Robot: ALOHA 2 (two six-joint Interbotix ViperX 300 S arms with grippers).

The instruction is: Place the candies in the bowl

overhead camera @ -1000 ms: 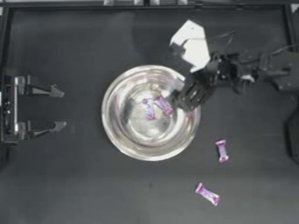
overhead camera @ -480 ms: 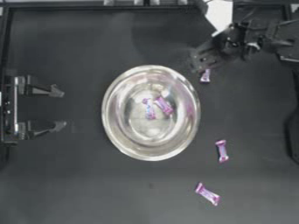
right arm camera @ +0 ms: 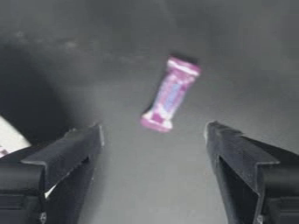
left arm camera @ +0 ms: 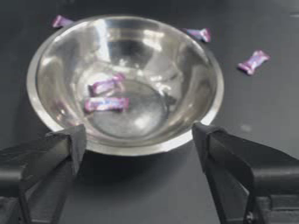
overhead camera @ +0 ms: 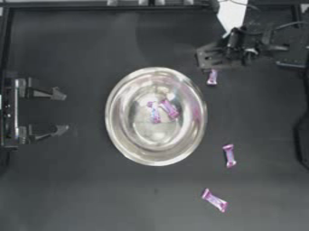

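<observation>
Overhead plus two wrist views, bowl (overhead camera: pixel 156 115) shared.

2 candies (overhead camera: pixel 161 111) in bowl (overhead camera: pixel 118 135); 3 candies (overhead camera: pixel 229 155) on table (overhead camera: pixel 72 198) right of bowl.

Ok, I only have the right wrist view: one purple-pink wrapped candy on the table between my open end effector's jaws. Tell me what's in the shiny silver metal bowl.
Observer: Two purple-pink wrapped candies lie side by side near the middle of the round shiny silver metal bowl.
Operator: List the rest outside, besides the candy at my right end effector.
Observer: Two more lie on the dark table on the right arm's side of the bowl, one near its rim, one farther off.
Operator: Now the left arm.
Observer: The left end effector is parked open at the table's left edge, facing the bowl, holding nothing.
</observation>
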